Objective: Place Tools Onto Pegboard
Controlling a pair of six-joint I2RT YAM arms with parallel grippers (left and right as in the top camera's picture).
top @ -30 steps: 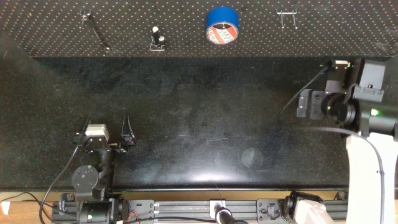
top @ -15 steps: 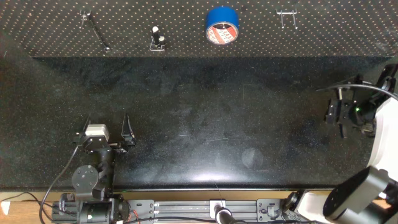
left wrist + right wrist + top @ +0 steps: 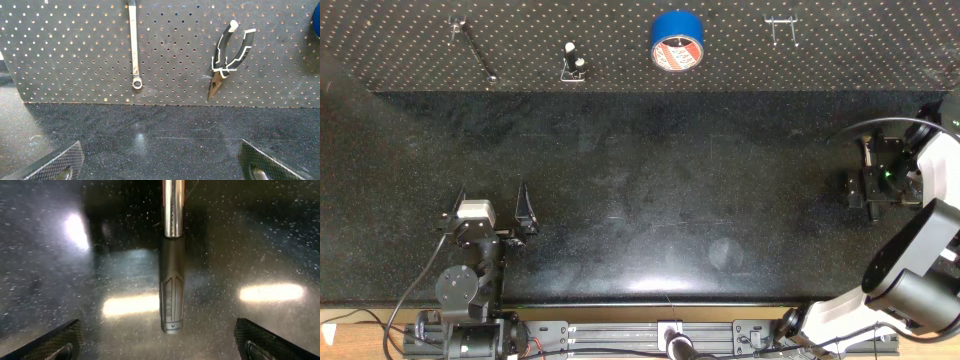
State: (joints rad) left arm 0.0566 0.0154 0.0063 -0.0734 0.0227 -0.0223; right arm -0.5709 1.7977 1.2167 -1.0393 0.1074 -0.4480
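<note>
Black speckled desk (image 3: 640,180): black-handled, chrome-shafted tool (image 3: 172,295) lies flat.
Your right gripper (image 3: 157,341) hovers open astride it, to grasp; left gripper (image 3: 160,161) rests open.

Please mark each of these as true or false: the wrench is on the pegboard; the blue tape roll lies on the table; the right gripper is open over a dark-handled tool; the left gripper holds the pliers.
1. The wrench hangs on the pegboard. True.
2. The blue tape roll lies on the table. False: it hangs on the pegboard.
3. The right gripper is open over a dark-handled tool. True.
4. The left gripper holds the pliers. False: it is open and empty, and the pliers hang on the pegboard.
</note>
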